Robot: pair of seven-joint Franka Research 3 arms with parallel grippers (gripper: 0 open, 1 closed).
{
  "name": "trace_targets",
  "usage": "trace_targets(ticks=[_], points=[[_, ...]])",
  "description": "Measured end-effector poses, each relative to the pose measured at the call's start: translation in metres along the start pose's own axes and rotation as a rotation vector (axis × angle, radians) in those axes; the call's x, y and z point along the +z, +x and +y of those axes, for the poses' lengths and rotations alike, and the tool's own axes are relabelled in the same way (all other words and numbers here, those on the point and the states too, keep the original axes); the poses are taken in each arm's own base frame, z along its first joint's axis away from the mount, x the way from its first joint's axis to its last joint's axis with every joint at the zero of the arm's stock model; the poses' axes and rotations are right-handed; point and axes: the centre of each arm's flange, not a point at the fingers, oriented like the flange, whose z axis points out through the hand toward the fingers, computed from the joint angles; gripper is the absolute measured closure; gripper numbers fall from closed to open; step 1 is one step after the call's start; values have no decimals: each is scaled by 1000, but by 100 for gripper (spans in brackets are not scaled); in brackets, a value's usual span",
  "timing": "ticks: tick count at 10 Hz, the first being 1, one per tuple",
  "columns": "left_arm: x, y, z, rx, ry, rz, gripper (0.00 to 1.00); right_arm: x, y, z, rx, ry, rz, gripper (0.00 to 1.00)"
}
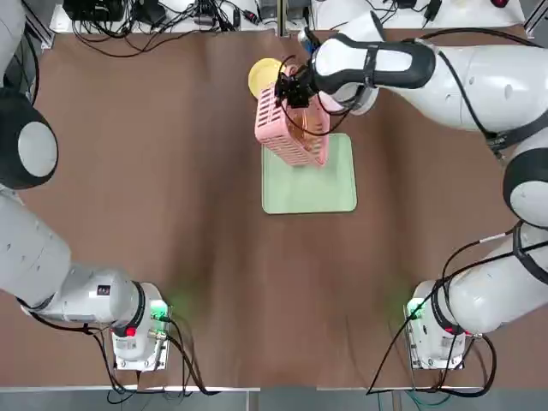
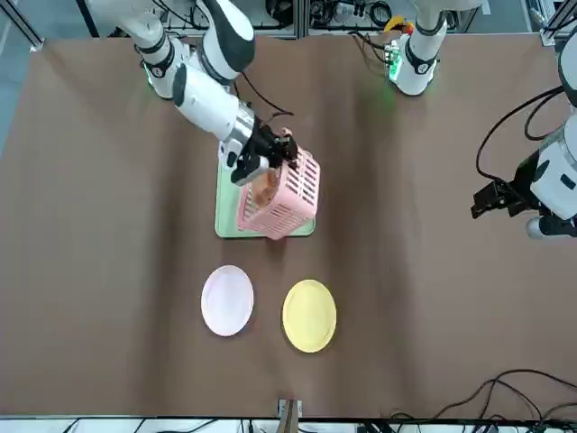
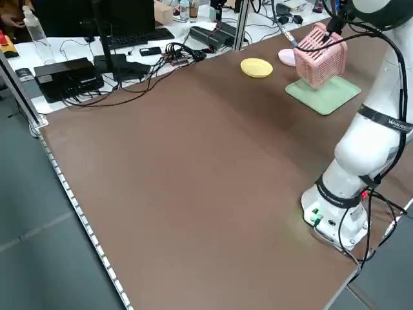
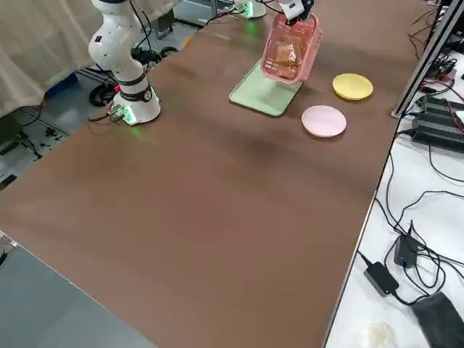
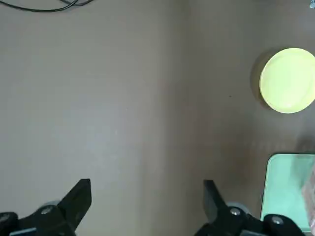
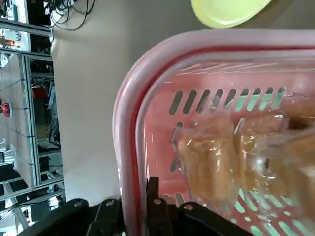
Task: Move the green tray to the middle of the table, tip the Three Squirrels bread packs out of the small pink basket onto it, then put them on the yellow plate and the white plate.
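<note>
The table [image 1: 171, 171] fills the top view. The green tray [image 1: 334, 190] lies just right of the center. The right gripper [image 1: 291, 89], clamped tight on the rim, holds the small pink basket [image 1: 291, 128] tilted above the tray's upper left part. The yellow plate [image 2: 309, 314] and the white plate [image 2: 227, 300] lie in the lower middle of the front view. The bread packs [image 6: 231, 157] are inside the basket; no writing on them can be read. The left gripper [image 5: 147, 206] stands wide apart at the front view's right edge, holding nothing.

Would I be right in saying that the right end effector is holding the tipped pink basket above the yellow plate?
Not quite: the right end effector holds the tipped small pink basket above the green tray, not the yellow plate, which lies apart from it. The front view shows this.
</note>
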Motion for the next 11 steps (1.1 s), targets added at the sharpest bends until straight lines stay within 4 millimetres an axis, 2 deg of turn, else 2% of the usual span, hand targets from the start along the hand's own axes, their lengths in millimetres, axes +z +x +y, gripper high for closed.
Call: trace_targets(ticks=[3,5,8,11], points=[[-1,1,-8,-13,0,1,0,20,-32,-22,-5,40,-32,93],[-1,1,-10,-17,0,2,0,29,-44,-27,-6,48,-56,93],[-1,1,-12,-19,1,2,0,47,-47,-23,12,54,-83,93],[-1,1,-12,-19,1,3,0,48,-38,-38,14,91,-80,93]])
